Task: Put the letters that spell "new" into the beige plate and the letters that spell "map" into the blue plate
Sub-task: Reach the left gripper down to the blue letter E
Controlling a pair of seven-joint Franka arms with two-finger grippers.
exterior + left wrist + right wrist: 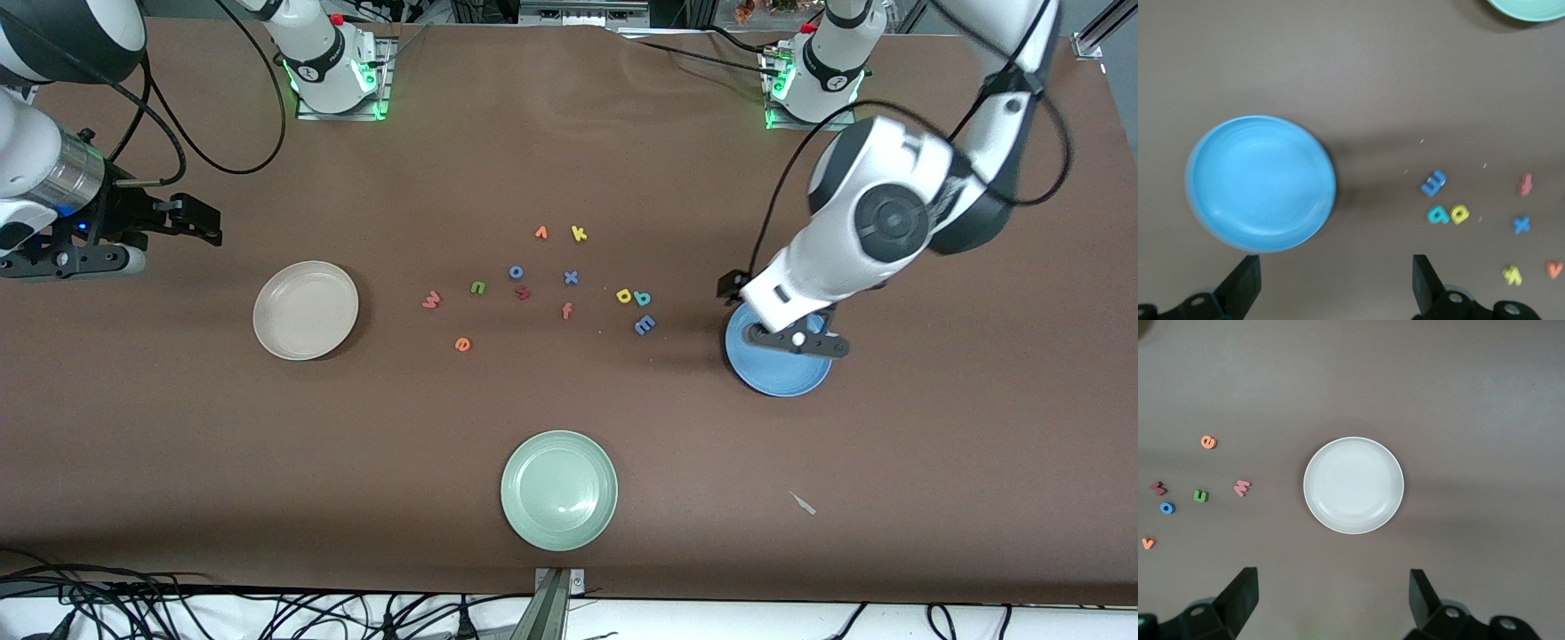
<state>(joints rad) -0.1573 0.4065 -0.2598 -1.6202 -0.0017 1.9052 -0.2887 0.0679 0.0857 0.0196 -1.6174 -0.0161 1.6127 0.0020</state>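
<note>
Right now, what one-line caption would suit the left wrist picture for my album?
Open left gripper hovering by the empty blue plate, with the blue "m", teal "p" and yellow "a" waiting nearby.

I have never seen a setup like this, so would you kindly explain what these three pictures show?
Two white robot arms work at a brown table. One picture looks down from a high camera facing them; the other two come from cameras on each wrist. The left gripper hangs open over the round sky-blue plate; the right gripper waits open near its end of the table, holding nothing. On the table lie a round cream-beige plate, a pale green plate and small scattered foam letters.
</note>
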